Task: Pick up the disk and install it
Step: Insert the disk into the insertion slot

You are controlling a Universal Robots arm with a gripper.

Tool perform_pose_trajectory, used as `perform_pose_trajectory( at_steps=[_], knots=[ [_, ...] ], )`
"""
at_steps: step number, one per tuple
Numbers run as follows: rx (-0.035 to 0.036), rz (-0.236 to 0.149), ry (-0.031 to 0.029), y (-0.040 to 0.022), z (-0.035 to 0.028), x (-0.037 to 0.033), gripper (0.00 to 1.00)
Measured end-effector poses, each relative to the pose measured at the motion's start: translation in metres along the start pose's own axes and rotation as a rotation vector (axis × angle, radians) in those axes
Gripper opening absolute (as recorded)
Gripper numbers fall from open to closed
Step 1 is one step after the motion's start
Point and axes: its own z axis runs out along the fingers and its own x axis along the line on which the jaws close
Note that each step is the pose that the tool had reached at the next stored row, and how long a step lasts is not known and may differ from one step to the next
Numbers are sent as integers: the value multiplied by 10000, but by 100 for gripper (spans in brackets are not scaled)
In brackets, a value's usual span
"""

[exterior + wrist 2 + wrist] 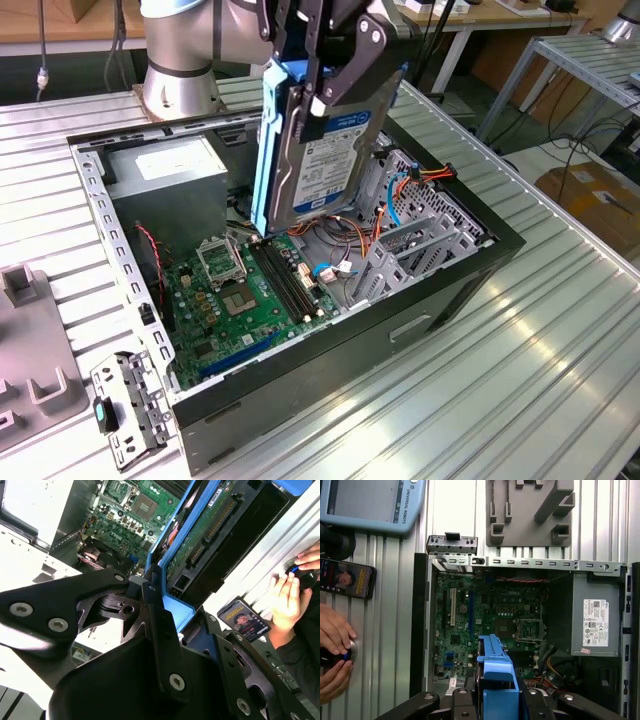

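The disk hangs on edge above the open computer case, its white-and-blue label facing the exterior view's right and its blue side rail running down. My gripper is shut on the disk's upper end. The disk's lower edge hovers over the motherboard, near the grey drive cage. In the second wrist view the disk's green circuit side slopes away from my black fingers. In the first wrist view the blue end handle sits over the case interior.
A grey power supply box fills the case's far corner. Loose orange and blue cables lie by the cage. A grey fixture and metal bracket lie beside the case. A person's hands, a phone and a pendant occupy the table.
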Motion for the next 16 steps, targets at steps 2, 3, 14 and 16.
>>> perform_pose_trajectory(
  at_steps=[2,3,14,16],
  knots=[
    [0,0,0,-36,-1,8,37],
    [0,0,1,-50,-1,12,37],
    [0,0,-1,-98,-1,167,37],
    [0,0,1,-97,-2,208,37]
  ],
)
